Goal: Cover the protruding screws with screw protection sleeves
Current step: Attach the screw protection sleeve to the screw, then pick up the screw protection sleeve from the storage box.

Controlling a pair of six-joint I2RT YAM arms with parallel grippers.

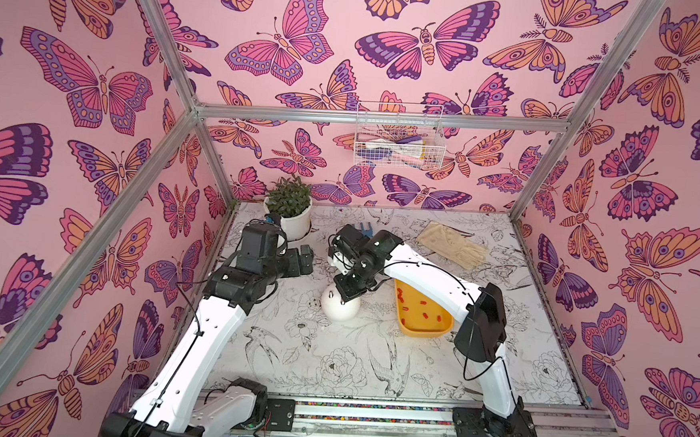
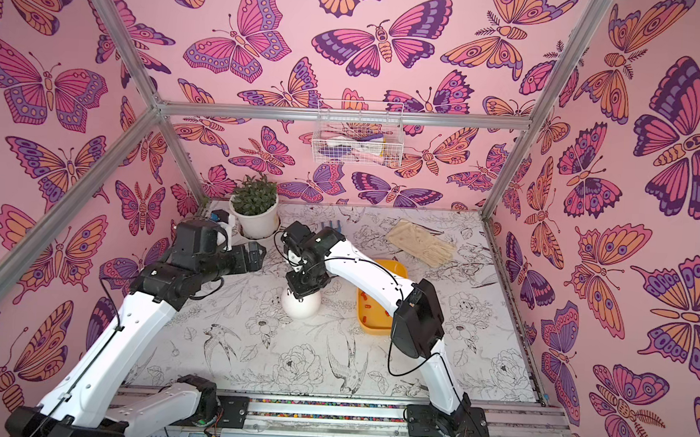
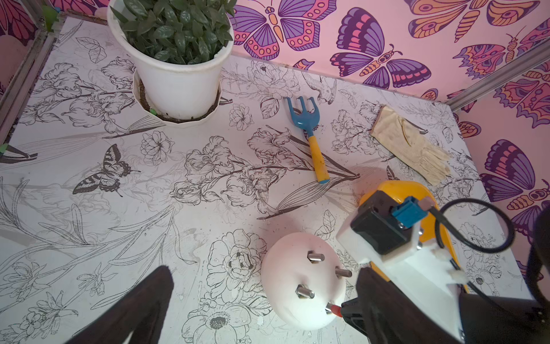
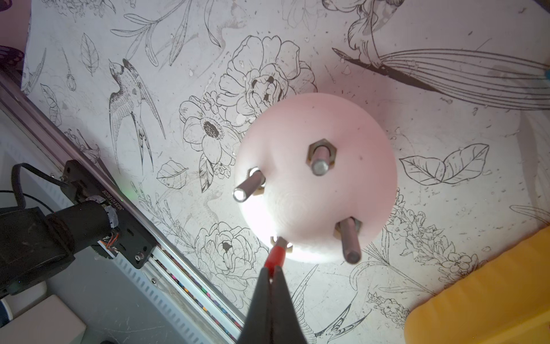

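Progress: early. Dome (image 4: pixel 315 193) sits mid-worktop (image 4: pixel 148 44) w/ 4 screws. 3 screws are bare: one near the dome top (image 4: pixel 320 162), one on the side (image 4: pixel 248 189), one leaning toward the tray (image 4: pixel 348 241). No cap is fully seated on any of them.

The 4th screw (image 4: pixel 278 239) is the one being worked. Red sleeve (image 4: pixel 275 253) has its open end at that screw, close to the nut in the right wrist view. Left wrist view shows a short bit of bare metal (image 3: pixel 327 306) between dome and sleeve, so prob. only partly on. Can't tell how deep.

R claw (image 4: pixel 272 269) is clenched, pinching the sleeve's back end between its tips. It comes in low at the dome's edge, sleeve roughly in line w/ the screw.

L claw (image 1: pixel 304 260) is released, jaws wide, holding nothing. It hangs above the worktop, well apart from the dome, toward the plant pot (image 1: pixel 294 222).

Yellow tray (image 1: pixel 424 332) lies just beside the dome on the R-arm side, spare sleeves (image 1: pixel 422 303) loose inside.

Left to do, by judgement: push this sleeve home, let go, then fetch and fit 3 more.
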